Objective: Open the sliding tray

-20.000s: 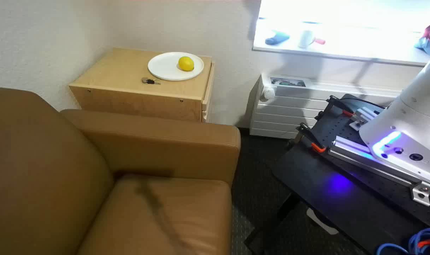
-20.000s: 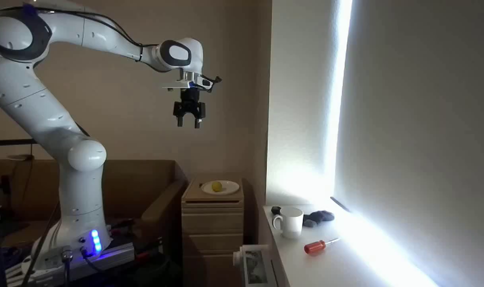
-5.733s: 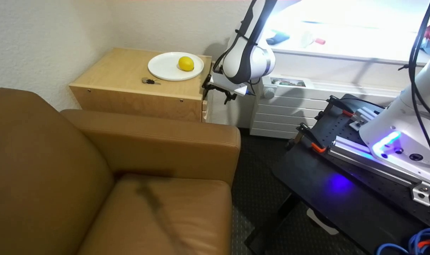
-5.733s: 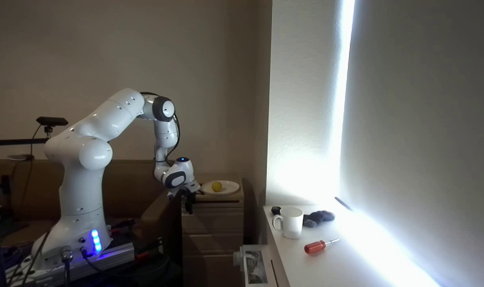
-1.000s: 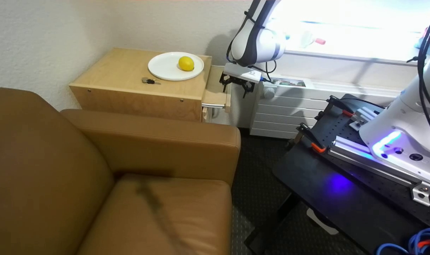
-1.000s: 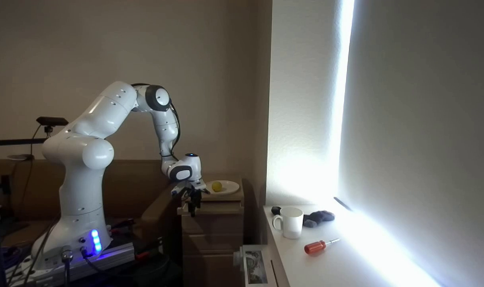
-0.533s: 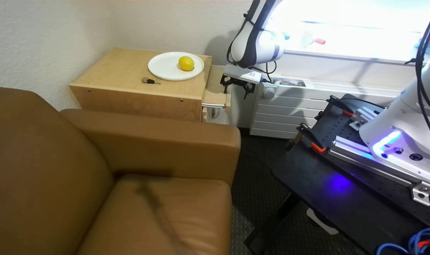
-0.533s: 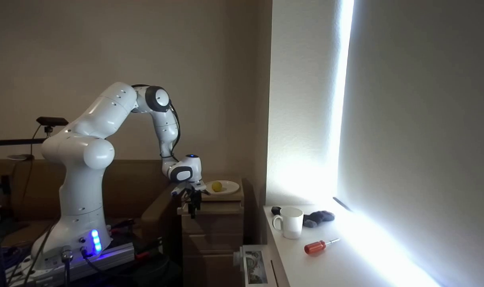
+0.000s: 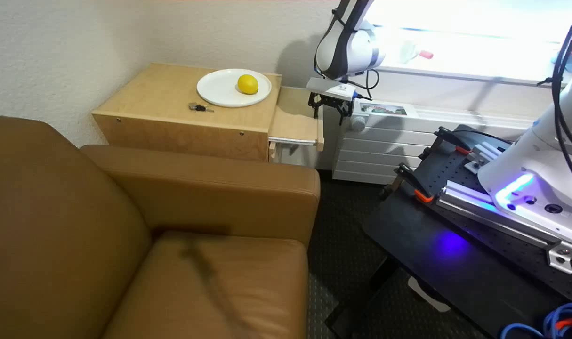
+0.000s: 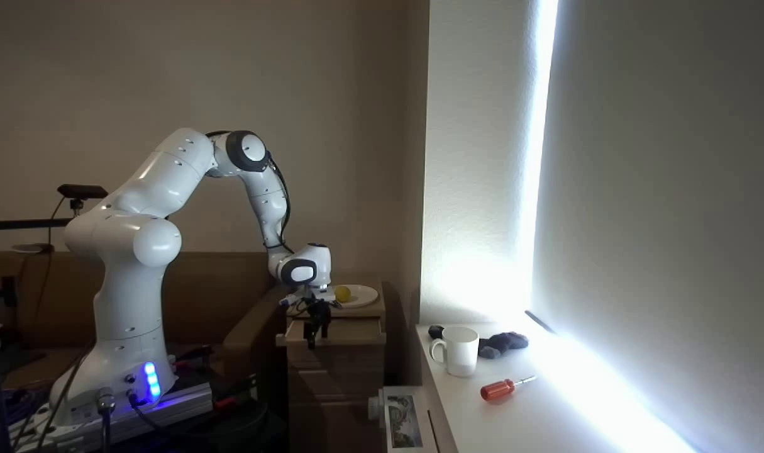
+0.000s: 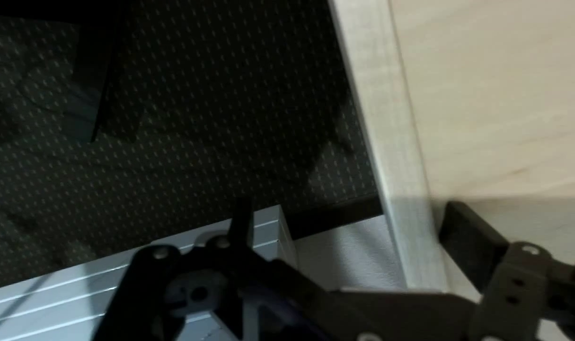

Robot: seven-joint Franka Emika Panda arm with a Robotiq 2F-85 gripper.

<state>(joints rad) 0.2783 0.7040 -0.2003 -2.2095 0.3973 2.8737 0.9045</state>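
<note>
Beside the brown couch (image 9: 205, 200), the sliding tray (image 9: 293, 123) juts from the wooden cabinet (image 9: 187, 137), the gripper (image 9: 328, 119) straddling its front lip (image 11: 387, 118) with jaws spread; pulling seems the step in hand, next wanting a level outward draw before lifting clear

I see a brown sofa (image 9: 168, 207) on the left, dark floor (image 9: 335, 212), and a white heater (image 9: 384, 157) under the bright window (image 9: 479, 13).
</note>
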